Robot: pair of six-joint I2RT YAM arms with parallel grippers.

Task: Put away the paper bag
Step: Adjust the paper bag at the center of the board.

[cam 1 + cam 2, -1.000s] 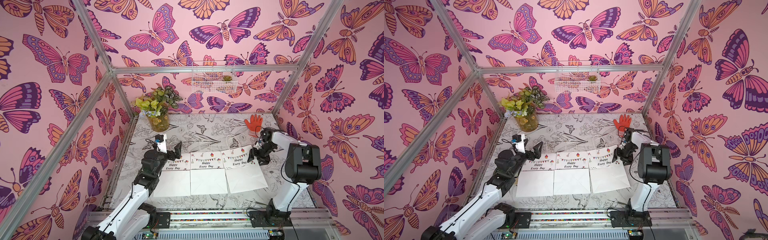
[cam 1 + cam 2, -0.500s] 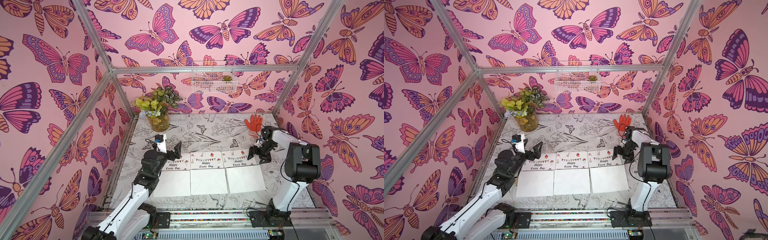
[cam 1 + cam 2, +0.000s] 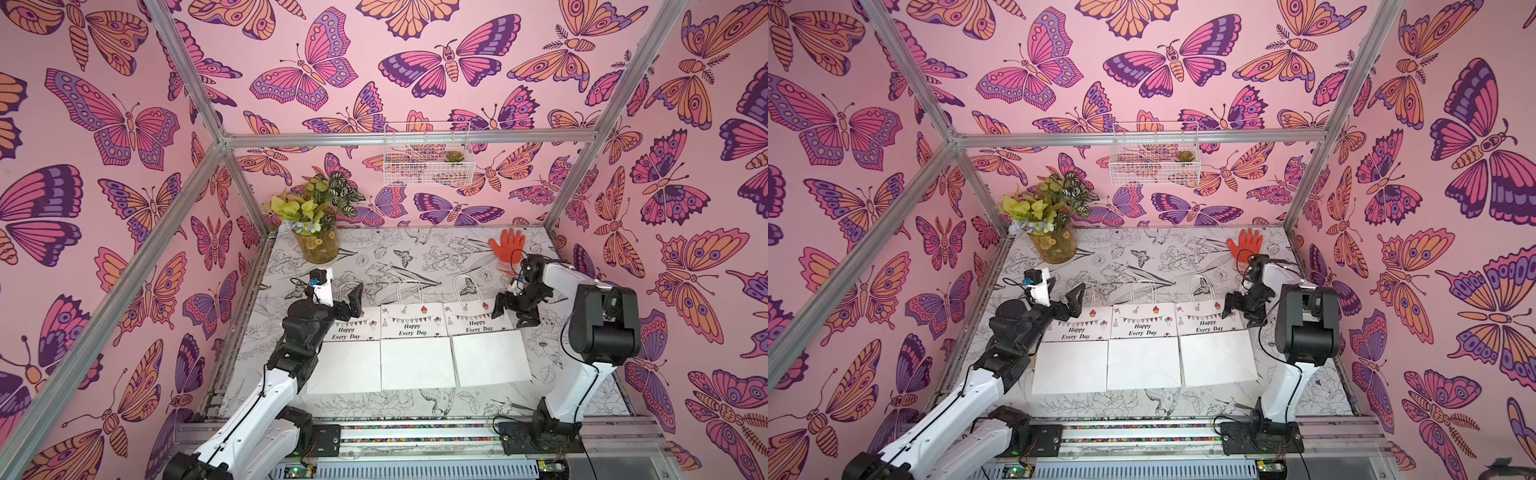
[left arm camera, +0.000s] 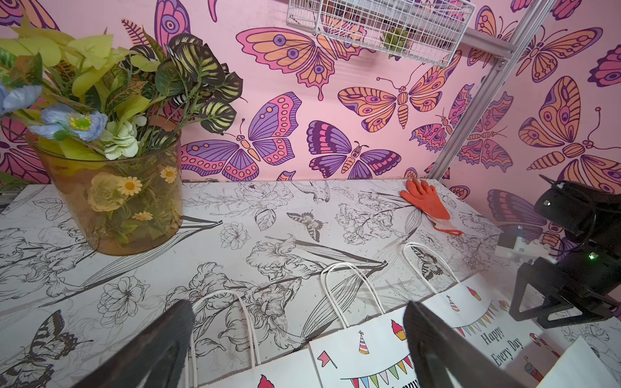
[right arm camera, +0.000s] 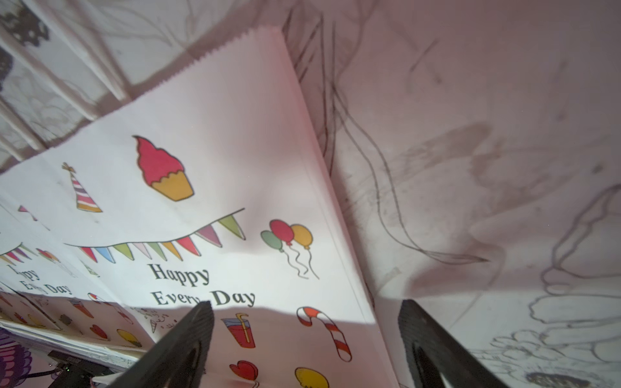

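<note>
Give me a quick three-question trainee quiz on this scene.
1. How many paper bags lie flat on the table?
2. True or false: the right gripper is shut on a paper bag.
3. What sits in the wire basket on the back wall? A) a small green plant B) a glove C) a folded bag

Key: 1. Three, side by side. 2. False; its jaws stand open, holding nothing. 3. A.
</note>
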